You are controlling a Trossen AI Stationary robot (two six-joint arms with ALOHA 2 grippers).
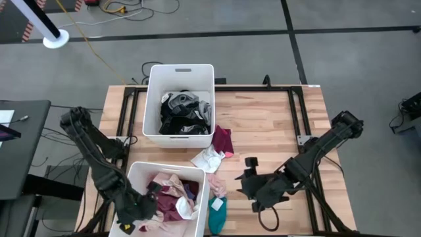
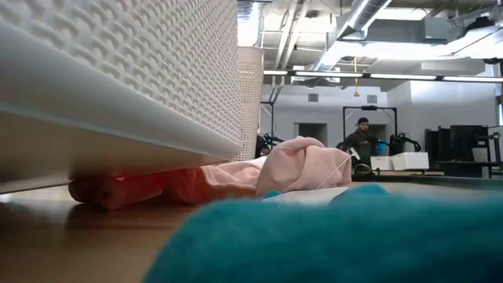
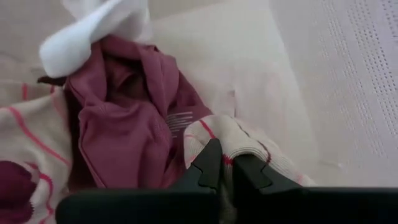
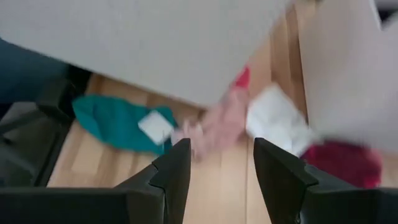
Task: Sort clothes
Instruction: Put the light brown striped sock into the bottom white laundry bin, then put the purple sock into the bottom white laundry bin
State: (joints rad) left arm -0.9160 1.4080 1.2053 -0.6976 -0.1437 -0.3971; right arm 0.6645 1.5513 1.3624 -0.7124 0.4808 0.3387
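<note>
Workshop floor of grey concrete with cables; a person (image 2: 361,140) stands far back in the room. Wooden table (image 1: 270,125) on a dark frame, holding two white plastic bins and loose clothes.

Far bin (image 1: 180,99) — upright, filled with dark garments (image 1: 184,113) in black and grey, tangled together.

Near bin (image 1: 164,197) — holds light garments (image 1: 172,189): pale pink fabric, a cream piece with thin pink stripes (image 3: 28,134), a maroon garment (image 3: 134,118) crumpled in folds, a white sock (image 3: 93,31) lying across its top.

On the table between the bins: a maroon cloth (image 1: 223,139) beside the far bin's corner, a white crumpled piece (image 1: 209,158) just below it, a pink garment (image 2: 302,167) partly tucked under the near bin's edge, and a teal sock (image 1: 217,212) flat beside the near bin's right wall.

Left gripper (image 3: 221,171) — inside the near bin, fingers pressed together, their tips against a cream, red-striped fold.

Right gripper (image 4: 221,168) — high over the table just right of the teal sock, fingers apart, nothing between them.
</note>
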